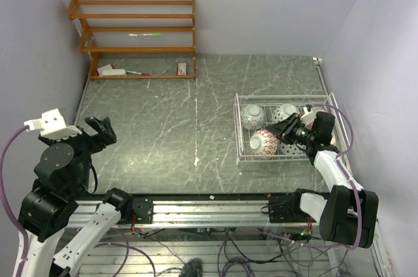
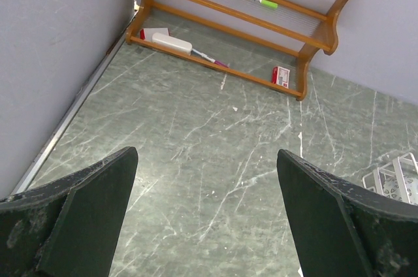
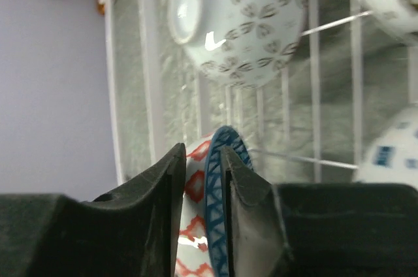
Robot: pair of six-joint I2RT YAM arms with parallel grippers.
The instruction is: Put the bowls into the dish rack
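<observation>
The right gripper is down inside the rack. It is nearly closed, with one finger inside and one outside the rim of the red bowl, and no gap shows on either side, so I read it as pinching that rim. The red bowl sits in the near-left part of the rack, tipped up so that its blue-edged rim faces the wrist camera edge-on. Three more bowls lie in the rack: a grey-patterned one in the far-left part, and two others towards the rack's right side. I cannot pick out a fifth. The left gripper hangs wide open and empty over the bench, well left of the rack.

The step looks like setting down and releasing the red bowl. To do it well:

- **Settle first.** Check that the bowl's weight rests on the wires, ideally leaning against a bar, because a bowl on its edge may roll or flop once released.
- **Open modestly.** Part the fingers just enough to free the rim, as a wide swing could nudge the bowl on the right.
- **Withdraw along the rim.** Pull back up and out in line with the rim, since one finger is inside the bowl and sideways travel would drag it over.
- **Clear the rack.** Turn away only once the fingers are above the rack's top wire.
</observation>
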